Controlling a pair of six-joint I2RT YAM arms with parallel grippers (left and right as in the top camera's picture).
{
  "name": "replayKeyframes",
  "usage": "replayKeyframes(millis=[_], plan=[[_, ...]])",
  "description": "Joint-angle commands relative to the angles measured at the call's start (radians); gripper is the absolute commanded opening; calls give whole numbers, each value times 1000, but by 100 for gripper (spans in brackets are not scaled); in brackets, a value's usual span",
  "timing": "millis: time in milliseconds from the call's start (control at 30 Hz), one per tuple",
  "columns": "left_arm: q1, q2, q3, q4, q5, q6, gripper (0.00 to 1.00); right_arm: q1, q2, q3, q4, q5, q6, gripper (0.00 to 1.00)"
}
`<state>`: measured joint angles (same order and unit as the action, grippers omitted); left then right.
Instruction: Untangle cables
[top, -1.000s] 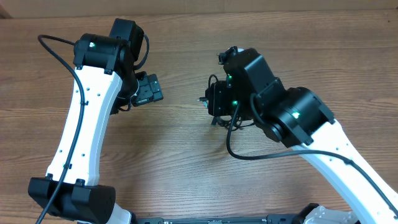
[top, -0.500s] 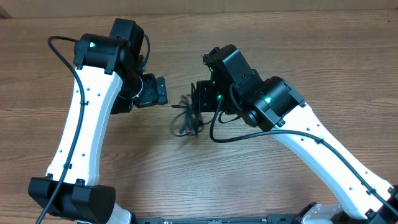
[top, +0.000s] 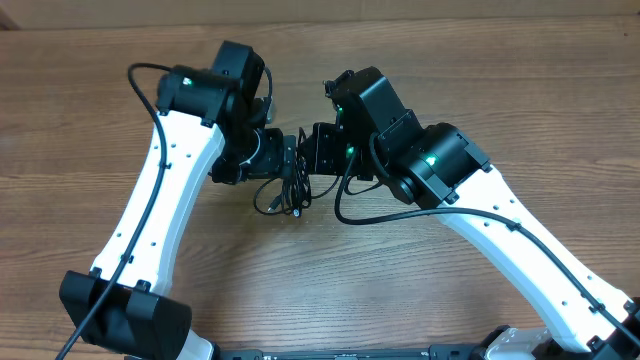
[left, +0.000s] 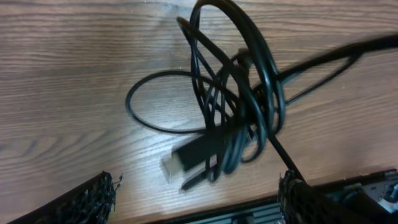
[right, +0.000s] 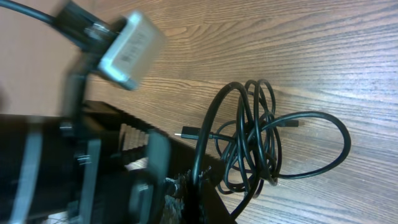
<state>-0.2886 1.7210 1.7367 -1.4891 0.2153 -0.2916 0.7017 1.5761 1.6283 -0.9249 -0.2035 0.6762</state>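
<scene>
The cables are a knot of thin black cords with loose loops, hanging above the wooden table between the two arms. My right gripper is shut on one strand at the top of the bundle; the right wrist view shows that strand pinched between its fingers, with the loops spread beyond. My left gripper is open, right next to the right one. In the left wrist view its fingers stand wide apart with the cables and a flat plug just ahead of them.
The bare wooden table surrounds the arms. The left arm's wrist shows blurred at the left of the right wrist view. Thick black arm cables loop beside the bundle.
My left arm has swung right until its open gripper faces the bundle. My right gripper carried the cables left earlier and now holds nearly still; the bundle has shifted slightly left.
</scene>
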Motion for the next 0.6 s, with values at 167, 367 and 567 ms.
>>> replayKeyframes(millis=[167,367,567], plan=[[0,9,-153,138,93,30,87,4,-8,8,12,-12,9,4],[0,9,-226,236,133,18,87,4,-8,8,12,-12,9,4],[-7,9,-273,306,242,48,88,4,-8,8,11,-12,9,5]])
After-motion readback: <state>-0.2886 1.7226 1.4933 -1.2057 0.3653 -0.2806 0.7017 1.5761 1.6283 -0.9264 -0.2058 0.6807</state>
